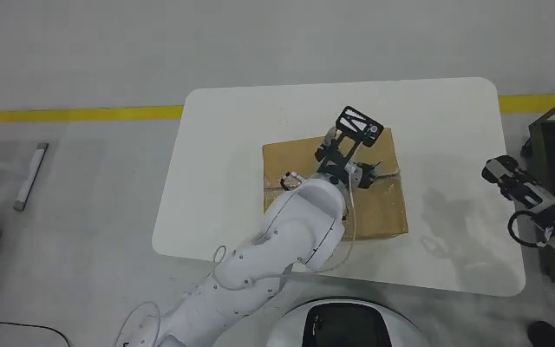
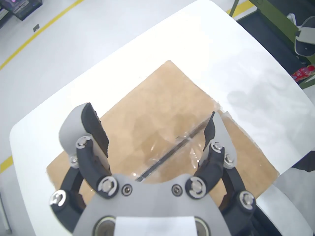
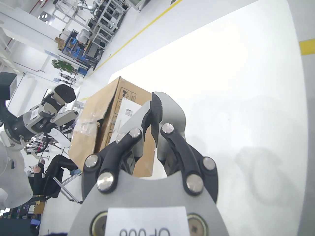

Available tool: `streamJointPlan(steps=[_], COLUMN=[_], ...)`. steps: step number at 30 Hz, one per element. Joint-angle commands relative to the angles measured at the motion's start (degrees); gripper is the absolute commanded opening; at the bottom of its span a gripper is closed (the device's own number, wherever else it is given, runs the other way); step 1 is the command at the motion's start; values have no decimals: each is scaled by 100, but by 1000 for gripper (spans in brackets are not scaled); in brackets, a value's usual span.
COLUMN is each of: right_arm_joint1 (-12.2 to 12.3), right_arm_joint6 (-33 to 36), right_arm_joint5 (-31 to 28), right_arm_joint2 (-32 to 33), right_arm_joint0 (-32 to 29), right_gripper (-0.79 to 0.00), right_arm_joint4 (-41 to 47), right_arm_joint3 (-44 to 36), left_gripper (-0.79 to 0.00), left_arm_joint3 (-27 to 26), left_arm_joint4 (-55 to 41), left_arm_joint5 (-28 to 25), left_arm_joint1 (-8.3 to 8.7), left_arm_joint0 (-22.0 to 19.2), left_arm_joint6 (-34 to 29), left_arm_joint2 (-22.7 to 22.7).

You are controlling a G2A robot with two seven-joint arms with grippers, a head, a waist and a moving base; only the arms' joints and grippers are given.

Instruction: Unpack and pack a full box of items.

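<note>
Top view: cardboard box on white desk, directly beneath left hand.
Left wrist view: left hand released, fingers spread wide above the box's taped seam.
Right wrist view: right hand clenched, empty; box beyond its fingertips.

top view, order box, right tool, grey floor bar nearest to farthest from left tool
1. cardboard box, directly under the left tool.
2. right tool, at the right edge of the table.
3. grey bar, on the floor far left.
</note>
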Motion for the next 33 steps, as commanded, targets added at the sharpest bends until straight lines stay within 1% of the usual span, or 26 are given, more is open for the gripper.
streamJointPlan(steps=[1,5,9,11,15,18,20,23,26,30,33], right_arm_joint1=[1,7,3,0,-66,-146,-219,-357,-498,-661,-755], right_arm_joint6=[28,157,311,450,376,347,245,65,-164,-449,-484], right_arm_joint5=[-14,0,91,84,266,411,543,776,972,1135,1283], right_arm_joint2=[-134,-555,-1274,-1782,-2963,-3837,-4370,-5107,-5666,-6202,-6473], right_arm_joint0=[84,356,786,1087,1741,2288,2648,3174,3638,4058,4235], right_gripper=[-785,-785,-785,-785,-785,-785,-785,-785,-785,-785,-785], right_arm_joint4=[17,-29,-228,-592,-1314,-1851,-2158,-2429,-2667,-3012,-3212], right_arm_joint3=[-135,-412,-648,-781,-771,-644,-466,-111,147,466,753], left_gripper=[0,0,0,0,0,0,0,0,0,0,0], left_arm_joint3=[-346,-1005,-1547,-1764,-2193,-2449,-2558,-2571,-2571,-2571,-2571], left_arm_joint4=[250,776,1308,1504,1745,1808,1774,1762,1762,1762,1762], left_arm_joint5=[8,-43,-214,-254,-396,-449,-521,-538,-538,-538,-538], left_arm_joint1=[101,289,443,501,583,618,634,636,636,636,636], left_arm_joint0=[281,874,1496,1801,2342,2647,2798,2818,2818,2818,2818], left_arm_joint6=[-241,-642,-886,-955,-1002,-981,-933,-925,-925,-925,-925], left_arm_joint2=[-449,-1371,-2300,-2770,-3585,-4122,-4398,-4437,-4437,-4437,-4437])
